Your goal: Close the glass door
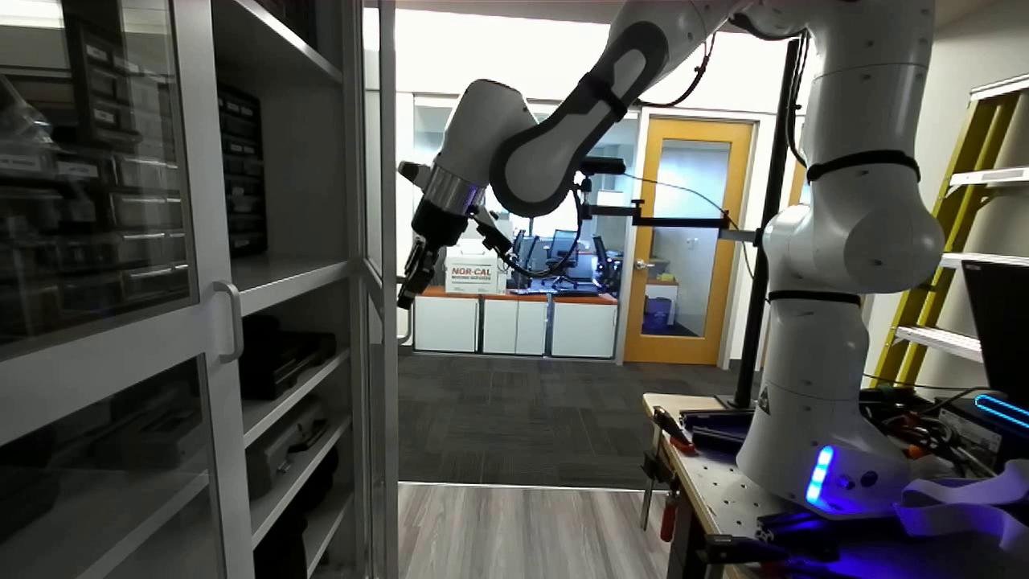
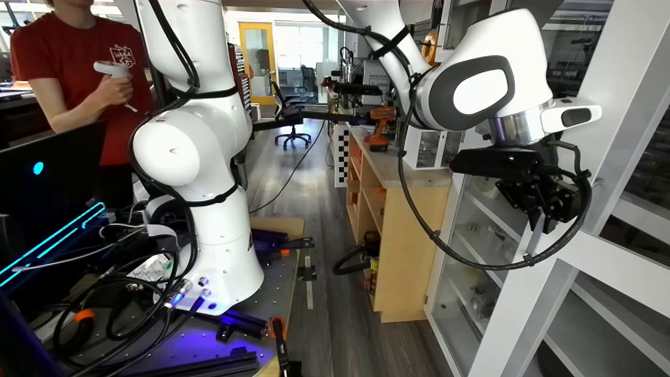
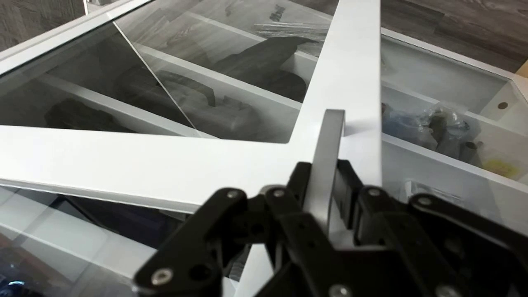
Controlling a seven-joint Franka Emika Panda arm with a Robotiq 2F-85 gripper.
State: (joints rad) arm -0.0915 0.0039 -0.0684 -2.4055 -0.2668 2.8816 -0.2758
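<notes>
The glass door [image 2: 628, 272] took up the right of an exterior view — its slim handle [image 3: 332, 128] pinched in the claw [image 3: 324, 171]. Leftward, nearer the centre, stood a wooden cabinet [image 2: 408, 262] topped by an orange drill [image 2: 381, 128]; at upper left a person [image 2: 78, 63] held a white controller [image 2: 111, 69]. In an exterior view a workbench [image 1: 723, 486] sat lower right — a yellow ladder [image 1: 942, 341] behind.

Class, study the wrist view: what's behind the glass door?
Through the glass door, shelves show, with dark objects too shadowy to name and what looks like clear plastic. Anything behind the door's frame or the pincer is covered.
</notes>
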